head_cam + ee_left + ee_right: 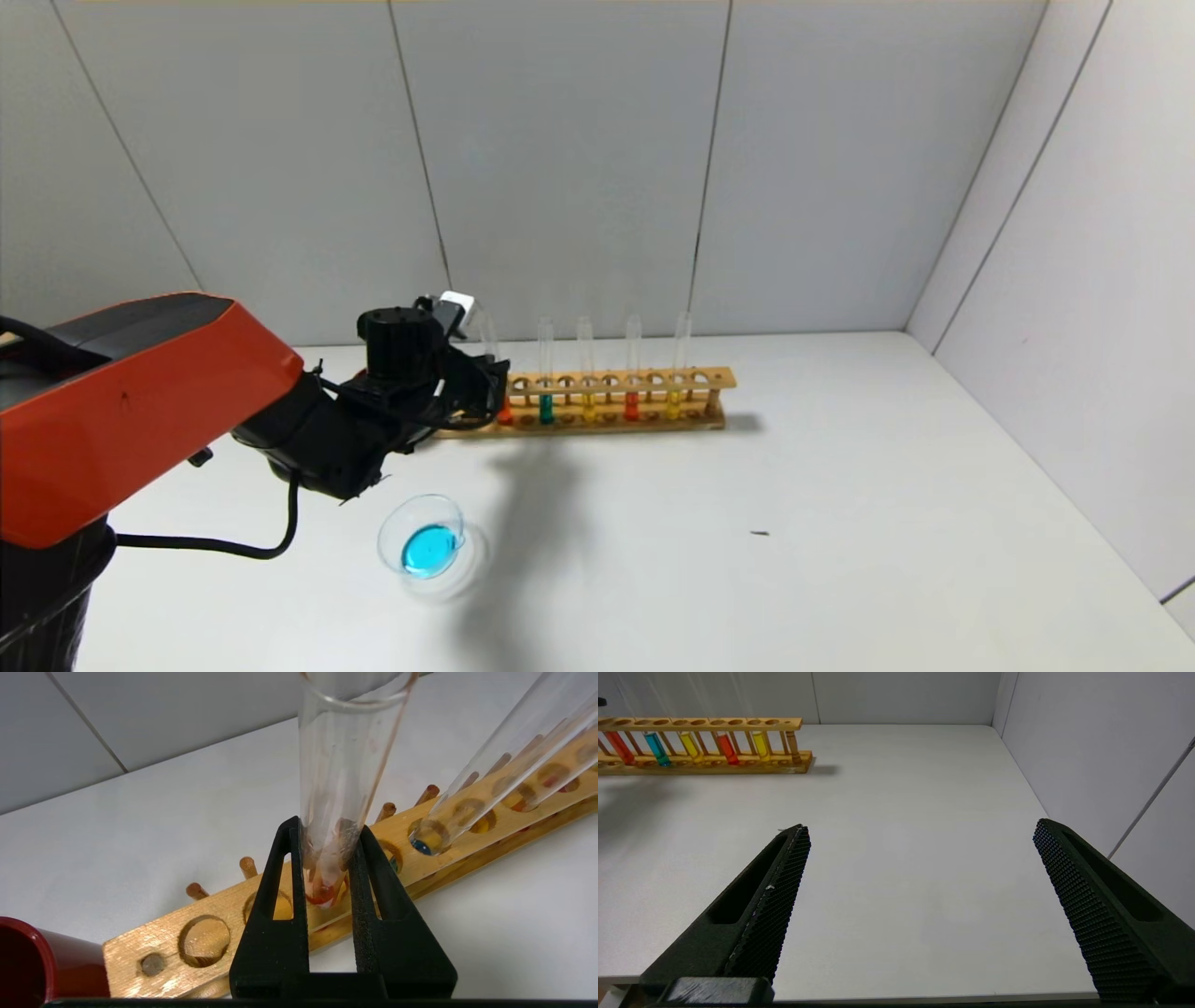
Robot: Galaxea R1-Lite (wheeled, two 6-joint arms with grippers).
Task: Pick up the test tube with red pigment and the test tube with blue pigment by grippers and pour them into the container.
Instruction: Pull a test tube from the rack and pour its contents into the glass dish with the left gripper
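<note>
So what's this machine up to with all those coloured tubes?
It is gripping one of the tubes of coloured liquid. The container at the front of the table already holds blue liquid. Now the left pincer is closed around the test tube with red pigment, which stands at the left end of the wooden rack, its bottom still down in the rack. The right pincer hangs open over bare table, off to the right and away from the rack.

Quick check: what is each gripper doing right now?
Left gripper: closed on the test tube with red pigment, at the rack.
Right gripper: open, empty.
</note>
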